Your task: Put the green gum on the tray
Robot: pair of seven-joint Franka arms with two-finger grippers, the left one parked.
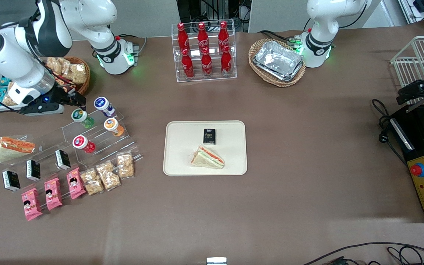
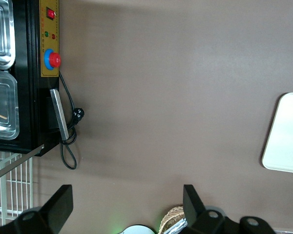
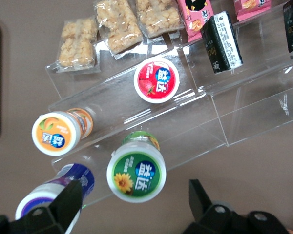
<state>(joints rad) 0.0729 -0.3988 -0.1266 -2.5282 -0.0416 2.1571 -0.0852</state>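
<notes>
Tray (image 1: pixel 175 162): we list a sandwich (image 1: pixel 207 157) and black packet (image 1: pixel 209 136). Gripper (image 3: pixel 136 207), jaws apart, above green gum (image 3: pixel 136 173).

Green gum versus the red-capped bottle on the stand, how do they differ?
The green gum has a green cap with a yellow flower; the red-capped bottle shows a strawberry. The green gum sits right beside the open pincer; the red-capped bottle stands a step lower. Both are round, white-rimmed.

Blue-capped bottle (image 3: pixel 53 192) crowds green gum (image 3: pixel 136 174) — jaws spread, gripper (image 1: pixel 80 107) above it.
</notes>
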